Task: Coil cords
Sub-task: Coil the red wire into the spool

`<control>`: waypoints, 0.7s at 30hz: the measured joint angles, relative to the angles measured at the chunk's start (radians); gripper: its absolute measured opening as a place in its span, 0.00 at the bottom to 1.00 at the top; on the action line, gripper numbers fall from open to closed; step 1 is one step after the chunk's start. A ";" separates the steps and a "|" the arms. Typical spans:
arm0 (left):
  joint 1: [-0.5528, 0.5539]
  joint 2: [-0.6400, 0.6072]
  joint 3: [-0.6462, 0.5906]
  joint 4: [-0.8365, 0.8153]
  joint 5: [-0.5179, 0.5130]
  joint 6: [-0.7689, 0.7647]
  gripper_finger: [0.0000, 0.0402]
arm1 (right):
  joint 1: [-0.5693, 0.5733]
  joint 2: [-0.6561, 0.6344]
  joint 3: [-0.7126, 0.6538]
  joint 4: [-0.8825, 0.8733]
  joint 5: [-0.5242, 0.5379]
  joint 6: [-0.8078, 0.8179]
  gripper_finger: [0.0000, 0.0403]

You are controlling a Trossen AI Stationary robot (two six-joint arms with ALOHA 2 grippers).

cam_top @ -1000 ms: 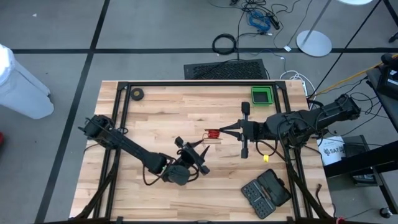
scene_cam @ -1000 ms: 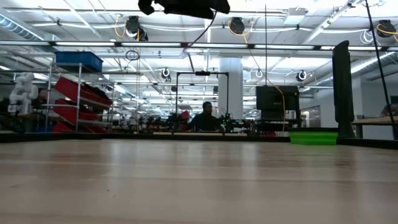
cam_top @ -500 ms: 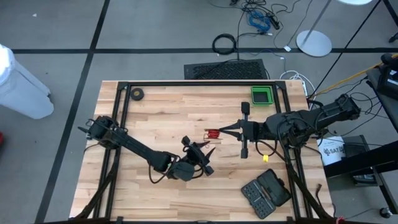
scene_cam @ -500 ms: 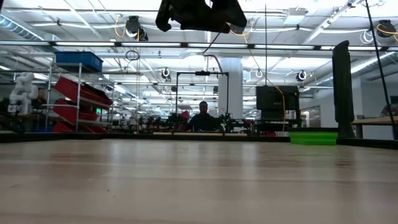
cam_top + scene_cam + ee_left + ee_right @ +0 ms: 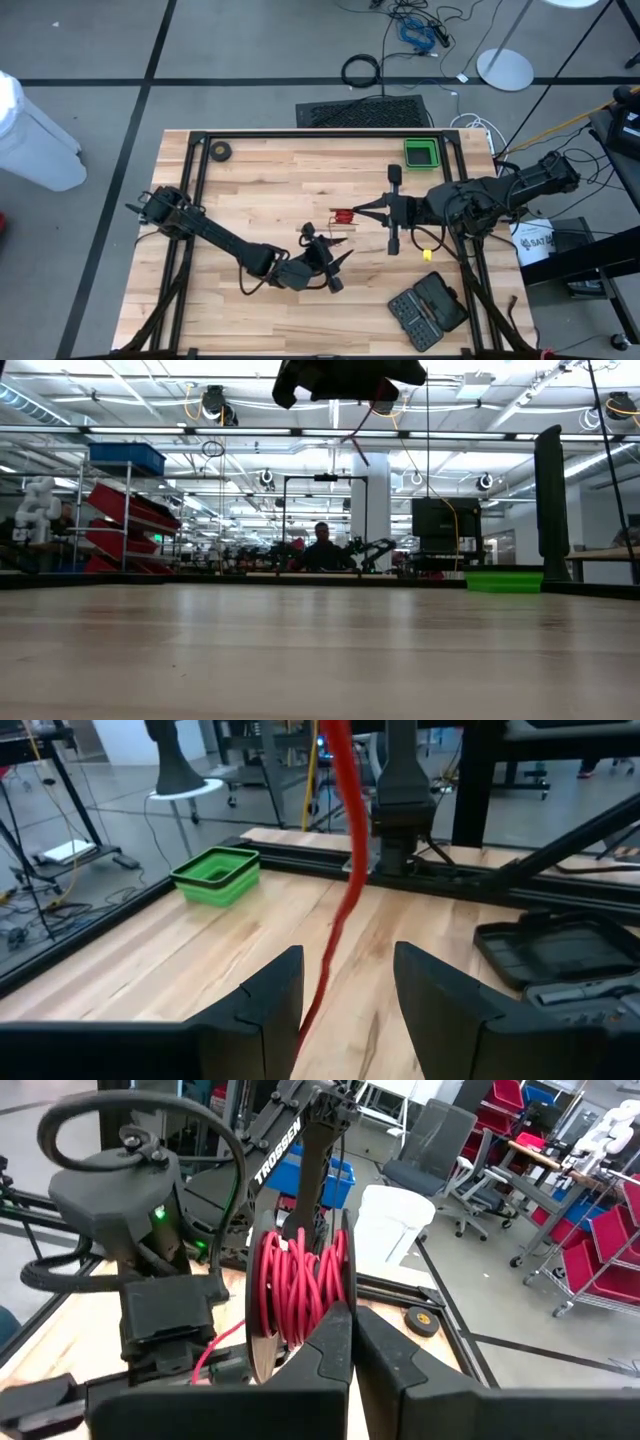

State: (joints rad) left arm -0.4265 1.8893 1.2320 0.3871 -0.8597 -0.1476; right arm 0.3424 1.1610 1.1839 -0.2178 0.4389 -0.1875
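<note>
The reel (image 5: 300, 1295), wound with red cord (image 5: 292, 1285), sits clamped at the tips of the right gripper (image 5: 362, 212) above mid-table, its fingers shut on the reel's rim. Its far face is hidden. A free strand of cord runs between the parted fingers of the left gripper (image 5: 335, 262), just beside the reel; whether they touch it is unclear. The green bin (image 5: 421, 153) stands well apart.

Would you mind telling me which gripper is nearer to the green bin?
The right. The right gripper sits just below and left of the green bin in the high view; the left gripper is farther down toward the near edge.
</note>
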 joint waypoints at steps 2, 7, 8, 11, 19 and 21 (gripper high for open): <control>-0.001 0.000 0.000 -0.002 -0.001 0.004 0.41 | 0.000 0.000 0.000 -0.006 0.000 0.000 0.00; -0.011 0.000 0.000 -0.006 -0.004 -0.001 0.41 | 0.000 0.000 0.000 -0.006 0.000 -0.007 0.00; -0.015 0.000 0.000 -0.006 -0.008 0.000 0.41 | 0.000 -0.002 0.000 -0.009 0.000 -0.008 0.00; -0.030 0.000 0.000 -0.007 -0.025 0.003 0.41 | 0.000 -0.008 0.000 -0.020 0.000 -0.007 0.00; -0.060 -0.001 0.000 -0.007 -0.076 0.030 0.41 | 0.001 -0.026 0.000 -0.054 0.000 0.017 0.00; -0.062 -0.003 0.000 -0.010 -0.078 0.030 0.41 | 0.006 -0.027 0.000 -0.054 0.000 0.018 0.00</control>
State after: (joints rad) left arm -0.4884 1.8863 1.2316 0.3767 -0.9375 -0.1177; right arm 0.3482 1.1336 1.1835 -0.2722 0.4393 -0.1692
